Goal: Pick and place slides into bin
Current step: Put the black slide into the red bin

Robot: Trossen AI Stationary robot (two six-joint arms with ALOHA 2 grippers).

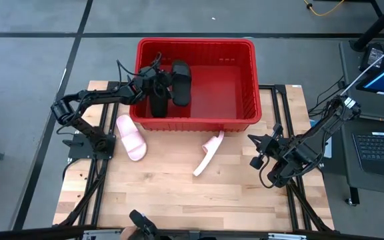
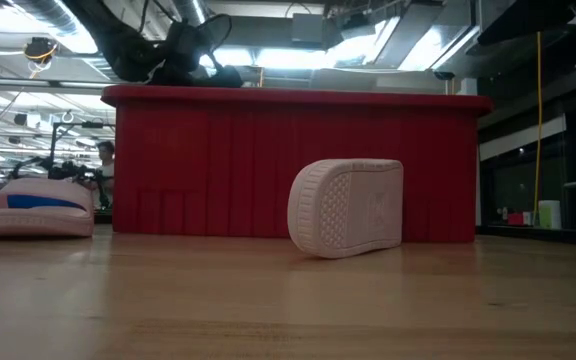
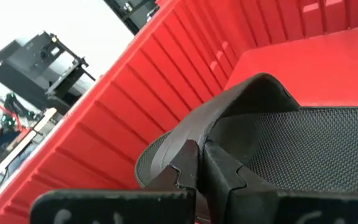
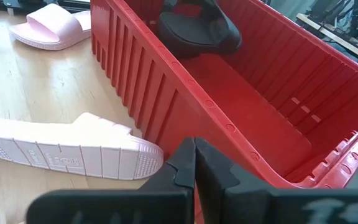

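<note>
Looking down from the high view first: my left gripper (image 1: 157, 85) sits inside the bin (image 1: 245, 87) at its nine o'clock side, fingers pinched together on a black slide (image 1: 159, 107). A second black slide (image 1: 181, 83) lies just beside it, toward eight. Two pink slides remain on the table (image 1: 165, 193): one flat (image 1: 131, 137) at the bin's seven o'clock, one tipped on edge (image 1: 207, 153) at six, leaning close to the wall. My right gripper (image 1: 259, 155) waits at four o'clock, fingers together, nothing in them.

Low view next: the tipped pink slide (image 2: 346, 208) shows me its tread, standing on its side before the bin wall (image 2: 218, 170); the flat one (image 2: 36, 208) rests at nine o'clock.

Left wrist view: fingers (image 3: 225, 171) are clamped on the black slide's edge (image 3: 303, 140), holding it above the red floor, I'd judge so it drops clear of its neighbour.

Right wrist view: closed fingers (image 4: 194, 163) point over the edge-on pink slide (image 4: 67, 152), likely my next pick; that narrow upright edge could topple when nudged.
</note>
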